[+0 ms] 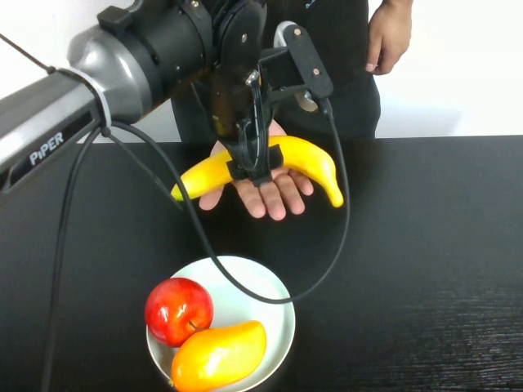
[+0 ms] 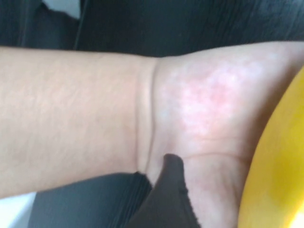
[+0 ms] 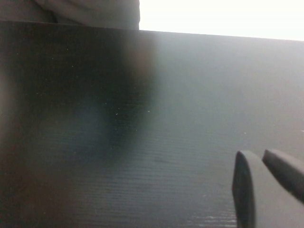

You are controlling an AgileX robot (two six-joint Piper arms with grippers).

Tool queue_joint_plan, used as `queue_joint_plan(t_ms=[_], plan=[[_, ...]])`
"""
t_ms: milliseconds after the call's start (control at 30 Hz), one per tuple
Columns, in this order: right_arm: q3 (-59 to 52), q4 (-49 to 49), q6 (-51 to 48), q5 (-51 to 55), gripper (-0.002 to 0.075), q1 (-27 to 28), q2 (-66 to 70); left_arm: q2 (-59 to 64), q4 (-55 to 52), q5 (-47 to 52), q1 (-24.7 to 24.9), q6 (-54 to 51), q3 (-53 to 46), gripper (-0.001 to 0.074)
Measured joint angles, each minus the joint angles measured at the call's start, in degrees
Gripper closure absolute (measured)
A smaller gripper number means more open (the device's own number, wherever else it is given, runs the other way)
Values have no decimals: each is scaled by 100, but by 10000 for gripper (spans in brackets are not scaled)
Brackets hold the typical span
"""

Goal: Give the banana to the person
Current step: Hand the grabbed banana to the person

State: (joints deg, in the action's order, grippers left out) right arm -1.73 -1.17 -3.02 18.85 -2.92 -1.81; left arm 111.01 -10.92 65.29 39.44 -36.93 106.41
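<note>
Near the top middle of the high view, the long curved yellow banana [image 1: 306, 162] lies across the open palm of the person's bare hand [image 1: 261, 189], held out flat over the black bench [image 1: 433, 245]. The person in the black T-shirt [image 1: 343, 49] stands behind the bench. The left pincer [image 1: 255, 163] comes down from the big grey and black arm and is open around the middle of the banana, with one dark finger on each side. It looks like the banana already rests on the hand, so the job is almost done. To do this step well, the left pincer, already open, should now lift straight up so it does not drag the banana off the palm or bump the fingers. The left wrist view shows the wrist and palm very close, with yellow at the right edge. The right pincer [image 3: 266, 183] shows only in its own view, low over bare bench, fingers nearly together and holding nothing. At the bottom of the high view, a white round plate [image 1: 274, 327] holds a red apple [image 1: 178, 310] and an orange-yellow mango-like fruit [image 1: 219, 355].
</note>
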Motion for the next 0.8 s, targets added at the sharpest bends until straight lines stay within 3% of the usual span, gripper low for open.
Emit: queue_joint_plan(t_ms=[500, 600, 800], plan=[[0, -8, 0, 0, 734, 0, 0, -690, -357, 120, 260, 487, -54, 158], [0, 2, 0, 0, 734, 0, 0, -1181, -296, 30, 353, 956, -479, 255], [0, 2, 0, 0, 734, 0, 0, -2802, -287, -304, 338, 1631, -2112, 617]])
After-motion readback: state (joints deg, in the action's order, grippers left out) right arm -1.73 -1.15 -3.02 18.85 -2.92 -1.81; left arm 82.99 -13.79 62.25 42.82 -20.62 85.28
